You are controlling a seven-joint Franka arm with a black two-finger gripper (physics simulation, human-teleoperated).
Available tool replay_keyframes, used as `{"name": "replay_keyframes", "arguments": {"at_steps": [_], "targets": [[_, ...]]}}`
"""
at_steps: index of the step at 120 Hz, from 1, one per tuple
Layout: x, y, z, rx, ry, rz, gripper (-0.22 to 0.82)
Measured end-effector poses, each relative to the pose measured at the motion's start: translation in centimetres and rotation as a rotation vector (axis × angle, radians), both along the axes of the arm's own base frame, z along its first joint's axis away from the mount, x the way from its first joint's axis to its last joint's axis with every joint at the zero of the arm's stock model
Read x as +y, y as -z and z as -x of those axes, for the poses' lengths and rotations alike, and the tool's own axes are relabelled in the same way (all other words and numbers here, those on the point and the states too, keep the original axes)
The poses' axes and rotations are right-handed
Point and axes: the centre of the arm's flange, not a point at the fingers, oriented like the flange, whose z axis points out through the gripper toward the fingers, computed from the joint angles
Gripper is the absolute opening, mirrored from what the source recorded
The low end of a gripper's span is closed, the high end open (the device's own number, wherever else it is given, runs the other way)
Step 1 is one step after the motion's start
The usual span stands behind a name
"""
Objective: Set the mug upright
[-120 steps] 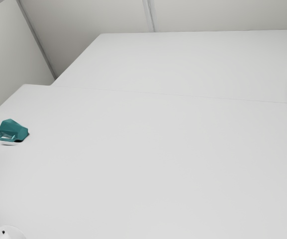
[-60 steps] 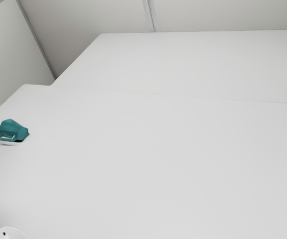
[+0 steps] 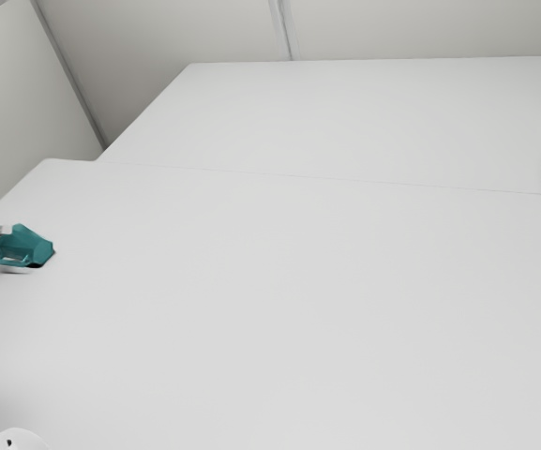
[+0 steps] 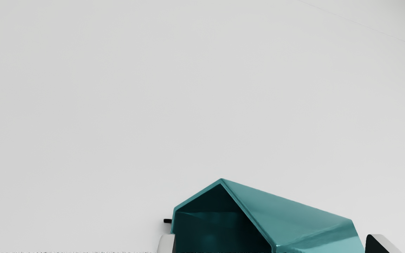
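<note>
Teal within reach: lining up the grasp

Looking at a mug (image 3: pixel 26 246) lying tipped over on the table (image 3: pixel 298 300), well over to the exterior view's left. Showing its hollow mouth (image 4: pixel 216 225) toward one finger (image 4: pixel 166 244) and its other end toward the opposite one.

Holding the gripper (image 3: pixel 5 229) at the mug, on its left in the exterior view, and keeping it open, wide enough to be spanning the mug without pinching it. Leaving a slim gap at the end away from the mouth.

Judging by this, working on the approach, with the grasp and the righting both outstanding. Needing next to be centring the mug well between the fingers, then squeezing evenly, lifting slightly and tilting toward a mouth-up pose. Risking, if closing off-centre, rolling or nudging the mug, or slipping on its slanted faces.
</note>
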Motion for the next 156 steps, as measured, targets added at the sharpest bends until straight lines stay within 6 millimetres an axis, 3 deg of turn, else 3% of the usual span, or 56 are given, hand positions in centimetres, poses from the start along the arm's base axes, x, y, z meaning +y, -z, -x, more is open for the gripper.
{"name": "replay_keyframes", "arguments": {"at_steps": [40,91,132,156], "targets": [[-1.1,0.7,-0.5,0.028,0.012,0.059,0.57],[-2.0,1.3,-1.1,0.046,0.012,0.106,0.37],[-2.2,0.2,-1.3,0.055,0.009,0.119,0.14],[-2.5,-1.5,-1.3,0.061,0.008,0.114,-0.04]]}}
